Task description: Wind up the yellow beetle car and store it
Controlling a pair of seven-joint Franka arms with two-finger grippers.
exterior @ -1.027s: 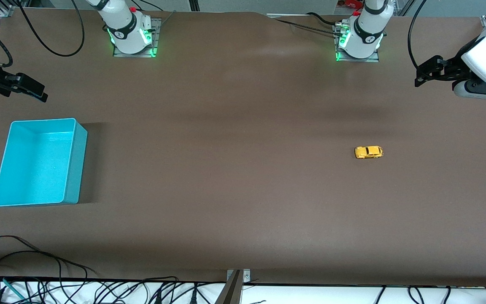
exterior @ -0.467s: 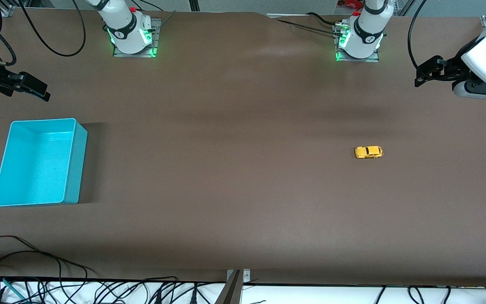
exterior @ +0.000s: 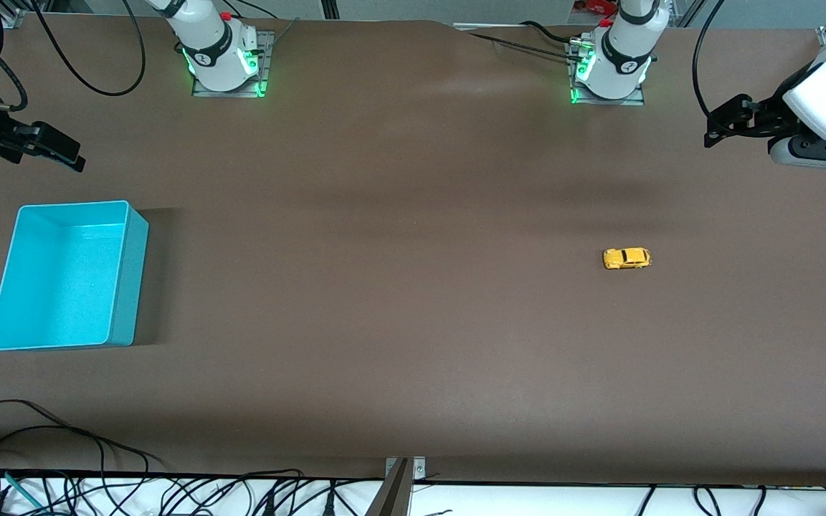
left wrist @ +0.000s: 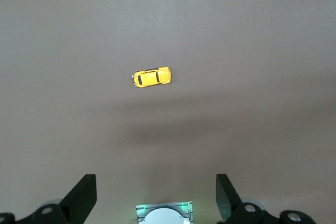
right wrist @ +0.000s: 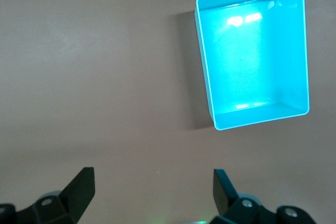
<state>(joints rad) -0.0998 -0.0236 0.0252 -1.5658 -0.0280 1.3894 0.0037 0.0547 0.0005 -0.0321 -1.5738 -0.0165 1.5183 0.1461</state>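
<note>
The yellow beetle car [exterior: 627,258] stands on its wheels on the brown table, toward the left arm's end; the left wrist view shows it from above [left wrist: 151,77]. My left gripper [exterior: 725,122] hangs high at that end of the table, not over the car, open [left wrist: 156,198] with nothing between its fingers. The turquoise bin [exterior: 130,276] sits empty at the right arm's end. My right gripper [exterior: 54,152] hovers beside the bin, on the side toward the arm bases. It is open [right wrist: 153,192] and holds nothing, with the bin [right wrist: 207,77] in its wrist view.
The two arm bases [exterior: 223,54] [exterior: 610,61] stand along the table edge farthest from the front camera. Loose black cables [exterior: 62,444] lie at the near edge by the right arm's end, and a metal bracket [exterior: 404,469] sits mid-edge.
The right gripper has shifted very slightly toward the table's middle. The car, the bin and the left arm have not moved.
</note>
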